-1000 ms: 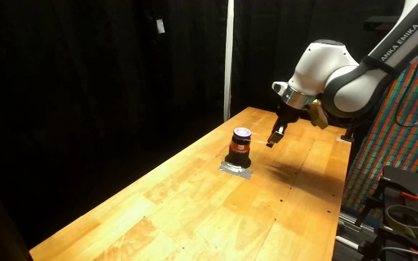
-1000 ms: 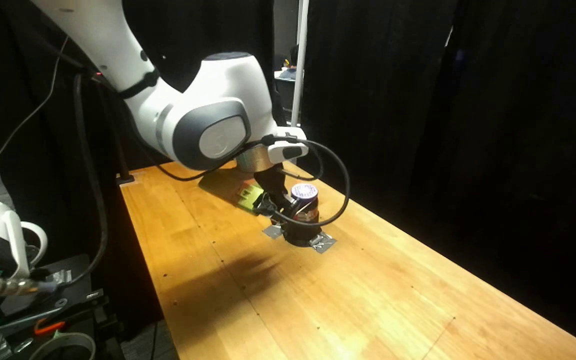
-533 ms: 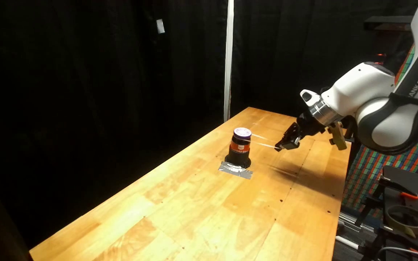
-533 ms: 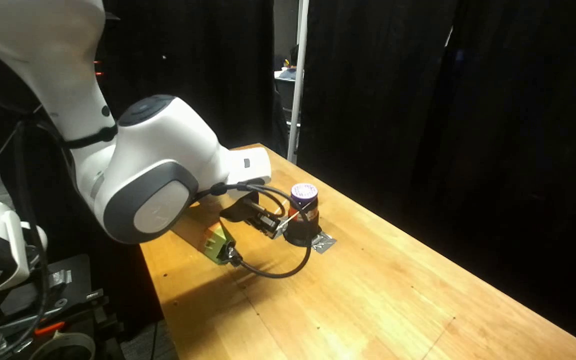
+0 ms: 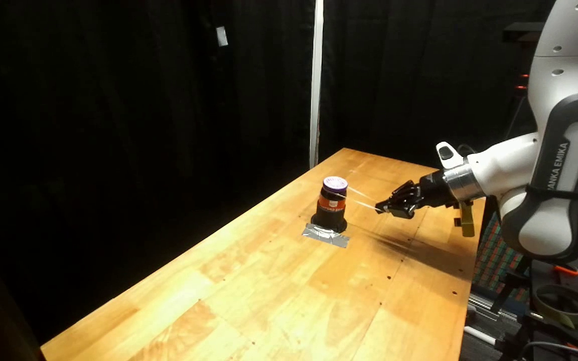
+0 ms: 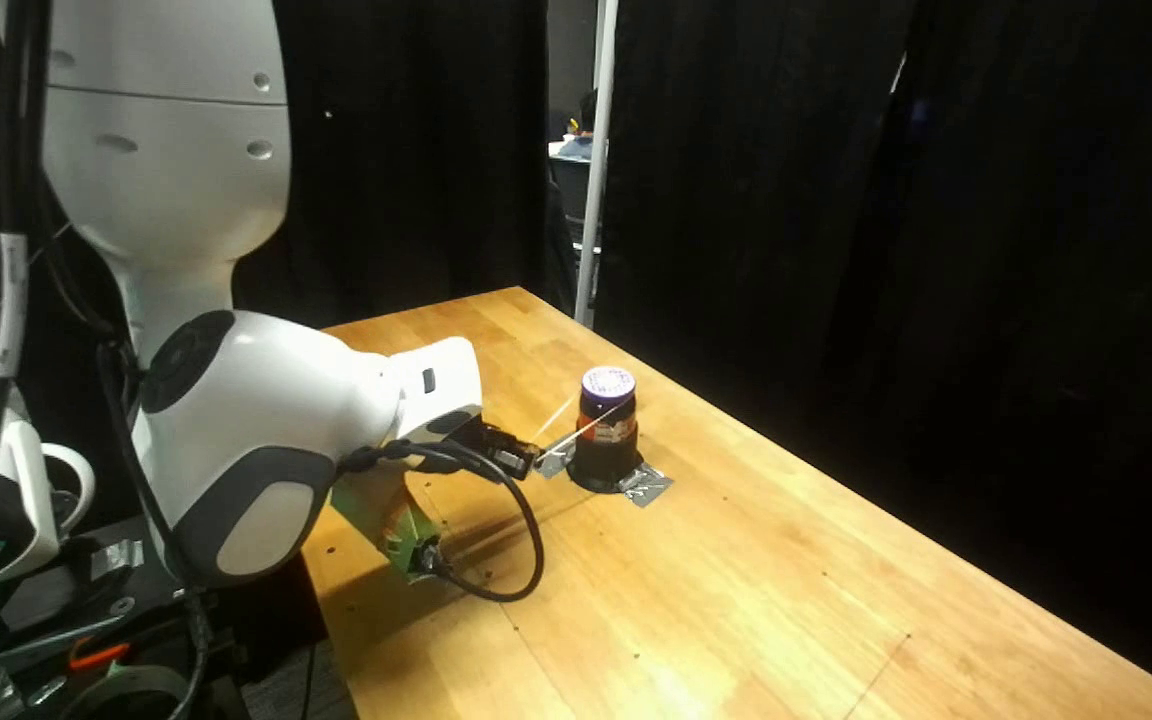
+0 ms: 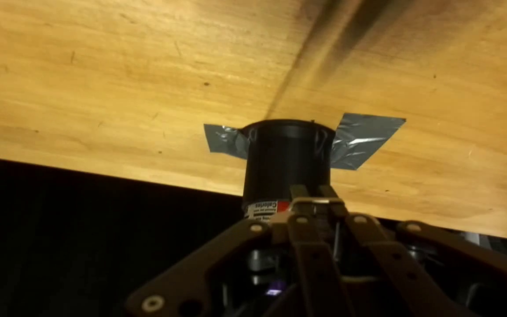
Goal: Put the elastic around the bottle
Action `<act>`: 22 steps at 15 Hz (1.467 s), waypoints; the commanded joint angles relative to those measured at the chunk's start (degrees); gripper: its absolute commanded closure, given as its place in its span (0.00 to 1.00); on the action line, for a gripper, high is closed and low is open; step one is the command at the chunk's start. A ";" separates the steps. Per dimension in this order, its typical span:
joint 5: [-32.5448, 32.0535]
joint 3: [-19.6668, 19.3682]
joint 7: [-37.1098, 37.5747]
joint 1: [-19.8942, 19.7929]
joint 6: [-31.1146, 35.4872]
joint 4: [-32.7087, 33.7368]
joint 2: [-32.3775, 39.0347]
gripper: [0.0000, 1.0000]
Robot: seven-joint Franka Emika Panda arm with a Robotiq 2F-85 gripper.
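Observation:
The bottle (image 5: 331,202) has a purple-and-white lid and an orange label. It stands upright in a black holder (image 5: 327,219) on the wooden table, and shows in the wrist view (image 7: 263,206) behind my fingers. A thin pale elastic (image 5: 363,203) loops round the bottle just under the lid. Its two strands run taut down to my fingertips, also in an exterior view (image 6: 584,431). My gripper (image 5: 380,208) tilts nearly level towards the bottle, apart from it. In the wrist view, the fingertips (image 7: 298,191) stand close together with the elastic held at them. The loop's far side is hidden.
Silver tape (image 5: 326,235) fixes the holder to the table (image 5: 269,301). The table's long edge lies just behind the bottle. A black cable (image 6: 541,540) loops from the wrist. A side stand (image 5: 570,250) carries a tape roll (image 5: 563,304).
My gripper has tilted from pointing down to nearly level and drawn away from the bottle. The elastic strands are stretched longer between bottle and fingertips. The bottle has not moved.

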 commanded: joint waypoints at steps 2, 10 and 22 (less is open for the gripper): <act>8.30 1.05 -3.31 2.62 4.78 3.59 -0.01 0.85; 16.88 0.93 -7.26 6.51 4.77 8.89 -3.46 0.88; 26.01 -7.86 -26.56 9.69 -40.18 -1.36 -24.19 0.00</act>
